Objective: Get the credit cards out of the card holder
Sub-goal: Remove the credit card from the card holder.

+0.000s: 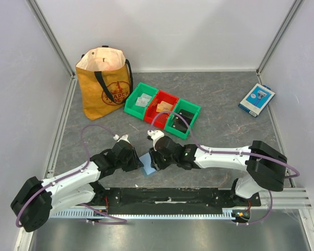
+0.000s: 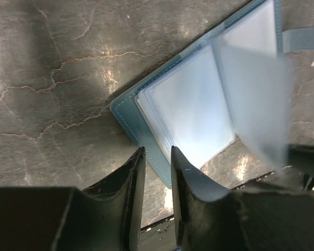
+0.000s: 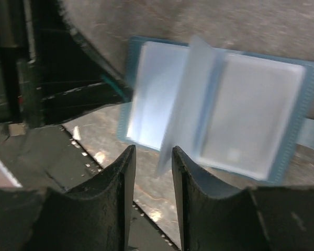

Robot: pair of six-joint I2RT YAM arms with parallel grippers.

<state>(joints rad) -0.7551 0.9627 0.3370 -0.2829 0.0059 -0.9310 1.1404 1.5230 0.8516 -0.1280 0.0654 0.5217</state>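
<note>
Top external view: one card holder (image 1: 148, 166) lies open on the desk (image 1: 225, 136), lower centre of frame, between the two arms. The left claw (image 1: 137, 158) and right claw (image 1: 155, 161) close on it from either side, judged to be one steadying the cover while the other works the leaves. Upper frame: three bins in a row, namely one green bin (image 1: 140, 99), one red bin (image 1: 165, 107) and a second green bin (image 1: 183, 118), presumably staged to receive what comes out. Their pale and tan contents are too small to identify. One tote bag (image 1: 104, 83) is upper left, and one blue-and-white box (image 1: 256, 99) upper right.

Left wrist view: the holder (image 2: 188, 110) fills centre and right, cover down, clear sleeves up. One sleeve leaf (image 2: 256, 104) is blurred, standing off the stack. The left claw (image 2: 157, 150), bottom centre, shows a narrow gap over the cover's near edge. Whether it clamps that edge I cannot tell.

Right wrist view: the holder (image 3: 251, 115) lies across the upper frame, the one raised leaf (image 3: 180, 104) slanting down toward the right claw (image 3: 152, 149). The jaws are narrowly parted, and a grip on the leaf cannot be confirmed. No credit cards can be made out in the sleeves, so none can be counted.
</note>
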